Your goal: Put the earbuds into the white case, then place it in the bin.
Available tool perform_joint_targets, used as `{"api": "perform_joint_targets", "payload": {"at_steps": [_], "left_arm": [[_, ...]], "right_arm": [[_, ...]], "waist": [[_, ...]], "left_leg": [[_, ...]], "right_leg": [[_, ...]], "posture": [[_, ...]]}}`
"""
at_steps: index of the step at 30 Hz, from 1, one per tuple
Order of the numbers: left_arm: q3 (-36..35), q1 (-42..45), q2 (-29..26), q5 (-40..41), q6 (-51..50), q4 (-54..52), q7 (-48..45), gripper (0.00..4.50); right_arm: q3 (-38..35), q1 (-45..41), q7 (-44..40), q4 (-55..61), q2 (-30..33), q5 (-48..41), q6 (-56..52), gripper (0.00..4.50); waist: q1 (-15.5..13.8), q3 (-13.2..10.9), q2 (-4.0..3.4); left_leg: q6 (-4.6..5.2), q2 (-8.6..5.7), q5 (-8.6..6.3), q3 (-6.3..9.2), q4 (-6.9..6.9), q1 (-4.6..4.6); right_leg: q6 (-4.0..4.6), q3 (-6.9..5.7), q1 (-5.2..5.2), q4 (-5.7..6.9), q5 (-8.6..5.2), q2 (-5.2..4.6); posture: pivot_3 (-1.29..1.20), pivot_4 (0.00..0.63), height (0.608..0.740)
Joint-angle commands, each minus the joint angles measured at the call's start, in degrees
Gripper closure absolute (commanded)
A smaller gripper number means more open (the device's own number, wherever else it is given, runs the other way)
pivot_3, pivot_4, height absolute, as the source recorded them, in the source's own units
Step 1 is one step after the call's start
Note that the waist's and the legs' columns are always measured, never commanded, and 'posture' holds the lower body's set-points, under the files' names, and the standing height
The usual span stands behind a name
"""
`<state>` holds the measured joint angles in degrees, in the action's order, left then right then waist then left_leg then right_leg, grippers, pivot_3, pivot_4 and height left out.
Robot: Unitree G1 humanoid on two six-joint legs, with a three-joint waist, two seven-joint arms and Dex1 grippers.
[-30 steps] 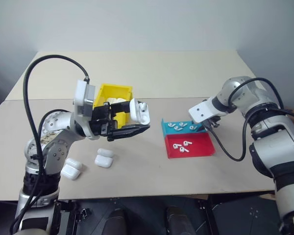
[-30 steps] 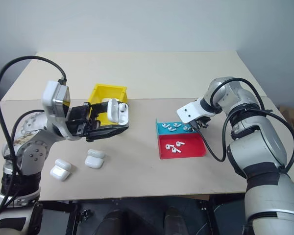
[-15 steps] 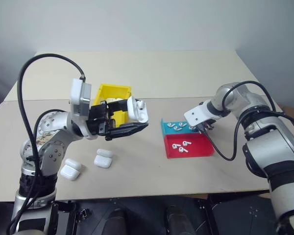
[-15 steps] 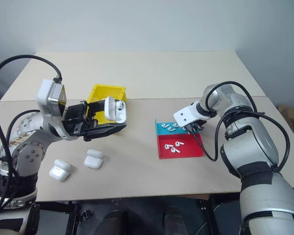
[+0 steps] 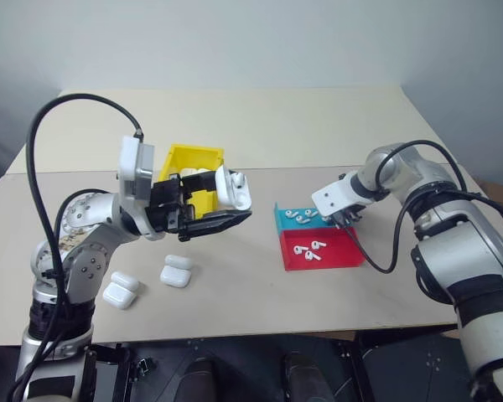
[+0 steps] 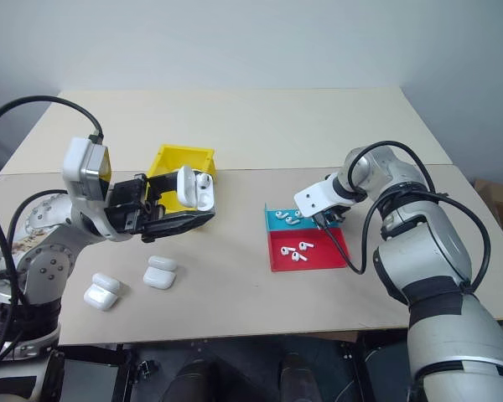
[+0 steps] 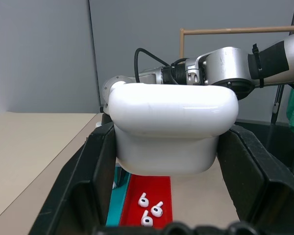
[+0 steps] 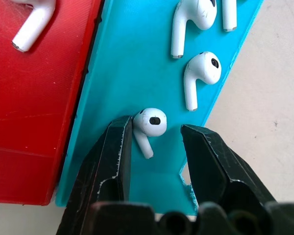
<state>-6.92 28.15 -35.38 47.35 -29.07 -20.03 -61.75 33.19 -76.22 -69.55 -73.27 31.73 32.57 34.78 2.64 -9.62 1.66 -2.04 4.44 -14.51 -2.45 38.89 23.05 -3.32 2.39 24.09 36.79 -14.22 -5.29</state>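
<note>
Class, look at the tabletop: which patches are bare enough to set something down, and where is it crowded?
Bare: the table behind the yellow bin, and the stretch between the spare cases and the red tray. Crowded: the blue tray, strewn with earbuds, where the right hand straddles one; also around the left hand holding the open case.

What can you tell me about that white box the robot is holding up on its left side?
The white case is a small, glossy, rounded plastic box with its hinged lid open. It is held up off the table, clamped between the two black fingers of the left gripper, in front of the yellow bin. One earbud seems to sit inside it already. It touches only the fingers.
</note>
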Motion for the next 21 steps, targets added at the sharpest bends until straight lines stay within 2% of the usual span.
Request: {"api": "perform_joint_targets", "payload": {"at_steps": [1,3,4,10,13,18,21], "left_arm": [[-1.38,-0.04,-0.56,1.28,0.28,-2.44,0.49,1.7],[-1.37,-0.02,-0.62,1.3,0.31,-2.41,0.48,1.7],[-1.35,0.02,-0.65,1.31,0.34,-2.32,0.4,1.7],[-0.95,0.67,-0.6,0.91,0.85,-1.07,-0.63,1.7],[-0.35,1.26,-0.28,0.63,1.11,-0.42,-1.36,1.7],[1.0,3.74,0.96,0.21,1.5,2.0,-2.64,1.7],[1.64,5.57,1.69,-0.41,1.94,4.34,-3.85,1.7]], "right_arm": [[-0.29,0.32,-1.36,-0.58,0.29,0.33,-0.35,3.04],[-0.55,0.37,-1.53,-0.53,0.1,0.12,-0.79,3.69],[-0.65,0.39,-1.7,-0.5,0.05,0.03,-0.87,3.82],[-2.01,1.06,-2.0,-0.16,0.58,-1.01,-1.8,3.82],[-5.83,0.76,-4.39,0.31,1.52,-4.65,-4.08,3.82],[-17.97,-0.45,-14.61,5.02,4.73,-18.27,-13.69,3.82],[-24.94,4.38,-21.26,17.19,8.03,-28.62,-24.39,3.82]], "waist": [[0.0,0.0,0.0],[-0.01,0.0,0.0],[0.0,0.0,0.0],[0.0,0.0,0.0],[-0.01,0.0,0.0],[-0.16,-0.08,-0.12],[-0.32,-0.09,-0.14]], "left_leg": [[0.0,0.0,0.0,0.0,0.0,0.0],[0.0,0.0,0.0,0.0,0.0,-0.01],[0.0,0.0,0.0,0.0,0.0,-0.01],[0.0,0.0,0.0,0.0,0.0,0.0],[0.0,0.0,0.0,0.0,0.0,0.0],[0.0,0.0,0.0,0.0,0.0,0.09],[0.0,0.0,0.0,0.02,-0.02,0.12]], "right_leg": [[0.0,0.0,0.0,0.0,0.0,0.0],[0.0,0.0,0.0,0.0,0.0,0.0],[0.0,0.0,0.0,0.0,0.0,0.0],[0.0,0.0,0.0,0.0,0.0,0.0],[0.0,0.0,0.0,0.0,0.0,0.0],[0.0,-0.01,0.07,-0.01,0.0,-0.01],[-0.01,-0.03,0.05,0.04,0.01,-0.01]], "posture": [[0.0,0.15,0.74],[0.0,0.15,0.74],[0.0,0.15,0.74],[0.0,0.15,0.74],[0.0,0.15,0.74],[0.0,0.15,0.74],[0.0,0.15,0.74]]}}
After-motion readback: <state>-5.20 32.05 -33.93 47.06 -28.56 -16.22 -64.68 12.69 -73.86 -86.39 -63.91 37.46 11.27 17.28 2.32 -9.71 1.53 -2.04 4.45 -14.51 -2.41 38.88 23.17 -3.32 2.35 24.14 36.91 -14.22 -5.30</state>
